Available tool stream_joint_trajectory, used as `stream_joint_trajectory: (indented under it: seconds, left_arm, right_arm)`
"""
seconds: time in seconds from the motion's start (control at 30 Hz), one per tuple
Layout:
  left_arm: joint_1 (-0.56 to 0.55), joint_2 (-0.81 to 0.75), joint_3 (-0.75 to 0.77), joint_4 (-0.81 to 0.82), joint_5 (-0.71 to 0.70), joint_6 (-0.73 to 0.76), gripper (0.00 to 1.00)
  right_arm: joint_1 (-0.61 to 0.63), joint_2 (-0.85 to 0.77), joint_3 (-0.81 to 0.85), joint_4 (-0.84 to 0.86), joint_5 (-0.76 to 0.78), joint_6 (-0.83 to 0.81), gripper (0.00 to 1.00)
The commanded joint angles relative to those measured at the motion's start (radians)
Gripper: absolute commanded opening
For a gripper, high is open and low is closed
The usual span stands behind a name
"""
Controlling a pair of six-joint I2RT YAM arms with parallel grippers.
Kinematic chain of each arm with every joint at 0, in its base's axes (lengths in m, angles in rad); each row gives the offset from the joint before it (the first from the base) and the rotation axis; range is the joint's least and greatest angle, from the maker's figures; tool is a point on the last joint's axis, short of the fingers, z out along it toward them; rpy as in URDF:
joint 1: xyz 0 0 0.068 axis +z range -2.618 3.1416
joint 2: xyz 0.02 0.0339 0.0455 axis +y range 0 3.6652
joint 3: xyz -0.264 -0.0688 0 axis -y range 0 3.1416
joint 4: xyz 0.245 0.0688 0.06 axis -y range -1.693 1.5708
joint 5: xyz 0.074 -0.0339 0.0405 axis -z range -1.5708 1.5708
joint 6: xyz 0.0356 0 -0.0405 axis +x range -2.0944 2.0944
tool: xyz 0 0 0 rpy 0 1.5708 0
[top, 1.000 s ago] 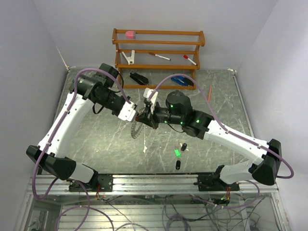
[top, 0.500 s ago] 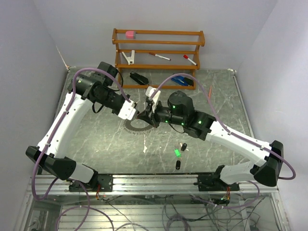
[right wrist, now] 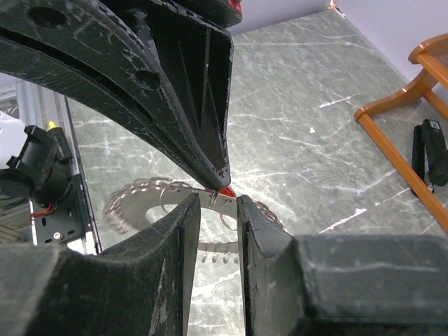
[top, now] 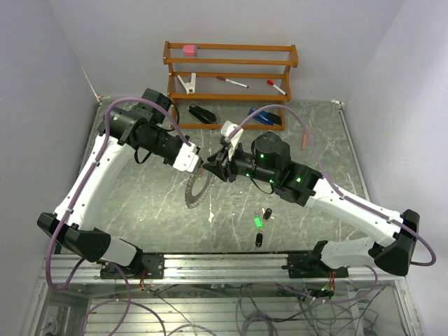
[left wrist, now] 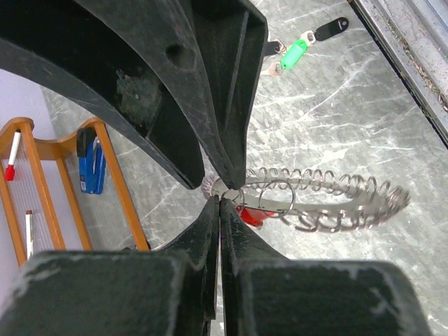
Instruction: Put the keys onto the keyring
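Note:
The keyring [top: 196, 189] is a large silvery ring with a coiled rim, held tilted above the table. My left gripper [top: 200, 166] is shut on its rim [left wrist: 329, 203], fingertips pressed together [left wrist: 221, 200]. A red key [left wrist: 250, 214] hangs on the ring by the grip point, beside small split rings. My right gripper [top: 214, 169] faces the left one, jaws slightly apart [right wrist: 215, 201] around a small split ring, with the red key [right wrist: 228, 189] just beyond. The ring's blurred rim [right wrist: 136, 199] lies to the left there. A green key [top: 257, 222] and two black keys [top: 267, 213] [top: 258, 240] lie on the table.
A wooden rack [top: 231, 75] at the back holds red-capped markers, a clip and a pink eraser. A black stapler [top: 202, 113] and a blue item [top: 262, 117] lie inside its bottom. An orange pencil [top: 306, 136] lies at the right. The green key [left wrist: 294, 54] shows in the left wrist view.
The keyring lay flatter half a second ago and now hangs tilted again. My right arm's wrist has shifted right and back a little. The left gripper has kept its hold.

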Motion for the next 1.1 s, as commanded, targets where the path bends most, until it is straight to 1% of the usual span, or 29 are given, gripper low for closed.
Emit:
stream_joint_trajectory:
  seconds: [0.0,0.17,0.3,0.33,0.43,0.47,0.63,0.73,0.87,1.07]
  left_arm:
    - [-0.007,-0.005,0.043,0.008,0.046,-0.02,0.07]
    - [-0.007,-0.004,0.039,0.018,0.048,-0.027,0.07]
    - [-0.007,0.0,0.056,0.012,0.071,-0.036,0.07]
    - [-0.007,0.0,0.058,0.011,0.073,-0.037,0.07]
    - [-0.006,-0.001,0.053,0.007,0.067,-0.032,0.07]
    - [-0.007,-0.001,0.051,0.006,0.066,-0.03,0.07]
    - [-0.007,-0.002,0.046,0.009,0.075,-0.033,0.07]
    - [-0.007,0.0,0.05,0.013,0.079,-0.037,0.07]
    - [-0.007,-0.008,0.031,0.057,0.063,-0.08,0.07]
    - [-0.007,-0.031,-0.034,0.085,0.037,-0.068,0.12]
  right_arm:
    - [-0.002,0.024,-0.004,0.03,-0.006,-0.006,0.28]
    - [-0.003,0.03,-0.005,0.025,-0.011,0.0,0.27]
    - [-0.002,0.03,-0.021,0.054,-0.019,0.004,0.25]
    - [-0.002,0.032,-0.022,0.058,-0.023,0.002,0.22]
    - [-0.002,0.042,-0.014,0.056,-0.026,-0.005,0.05]
    - [-0.001,0.046,-0.01,0.051,-0.026,-0.008,0.03]
    - [-0.003,0.043,-0.006,0.058,-0.021,-0.015,0.02]
    - [-0.001,0.044,-0.002,0.052,-0.022,-0.016,0.0]
    - [-0.002,0.029,-0.013,0.06,-0.01,-0.015,0.0]
    - [-0.002,-0.001,-0.022,0.07,0.009,-0.009,0.0]
